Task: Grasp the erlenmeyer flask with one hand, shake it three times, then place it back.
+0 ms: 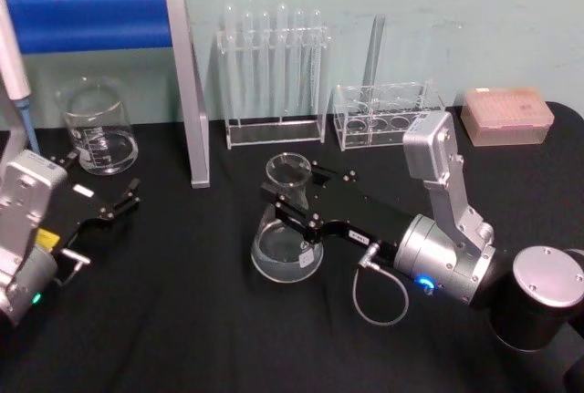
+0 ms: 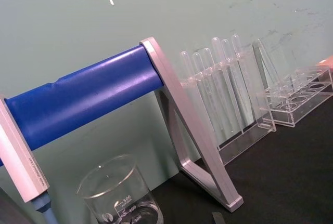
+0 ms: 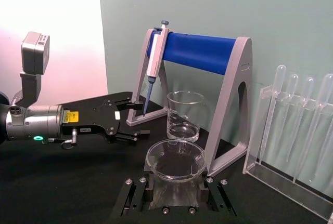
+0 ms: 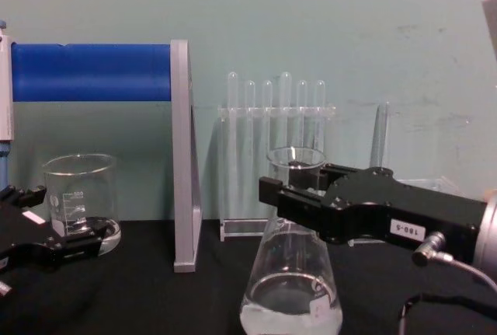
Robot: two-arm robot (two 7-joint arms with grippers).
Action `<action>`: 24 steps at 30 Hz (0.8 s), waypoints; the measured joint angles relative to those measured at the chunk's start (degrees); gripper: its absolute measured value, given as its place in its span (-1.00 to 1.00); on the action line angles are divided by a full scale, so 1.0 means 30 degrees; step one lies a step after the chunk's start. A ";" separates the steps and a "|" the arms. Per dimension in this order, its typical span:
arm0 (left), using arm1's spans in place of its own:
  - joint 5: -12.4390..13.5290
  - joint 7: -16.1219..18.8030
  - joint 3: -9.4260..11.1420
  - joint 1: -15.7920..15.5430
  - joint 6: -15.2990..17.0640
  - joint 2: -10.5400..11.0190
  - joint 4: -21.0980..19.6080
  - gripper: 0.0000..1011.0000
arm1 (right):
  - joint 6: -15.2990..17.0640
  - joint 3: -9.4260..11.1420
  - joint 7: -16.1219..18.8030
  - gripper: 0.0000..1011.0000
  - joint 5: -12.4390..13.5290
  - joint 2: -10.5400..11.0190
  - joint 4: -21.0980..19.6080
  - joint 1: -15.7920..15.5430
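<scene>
- The flask (image 1: 285, 243) stands on the table (image 1: 182, 320), right of the stand's (image 1: 187, 92) near leg and a little toward the robot, with a little clear liquid in its base.
- The right gripper (image 1: 294, 197) reaches in from the stand's far right, its fingers on either side of the flask's neck just under the rim. From here they look closed on the glass.
- To shake well, I'd say lift it clear of the table first. Use short, level swings so the liquid doesn't climb the neck, and stay away from the racks behind.
- Set it down flat, base first, before letting go.
- The left gripper (image 3: 139, 120) is idle, fingers spread and holding nothing, on the stand's left in front of the beaker (image 1: 96, 129).
- Count:
  - one flask
  - one beaker under the stand's bar
  - six tubes (image 1: 282, 46) in one rack
  - a second rack (image 1: 383, 119) right of it
  - one pipette (image 3: 156, 52) hung on the stand
  - one pink box (image 1: 506, 115) far right
</scene>
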 joint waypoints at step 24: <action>0.0000 0.0000 0.0000 0.0001 -0.0001 0.0000 -0.0001 0.98 | 0.0330 -0.1106 0.1212 -0.11 0.0320 0.0145 -0.0848 -0.0318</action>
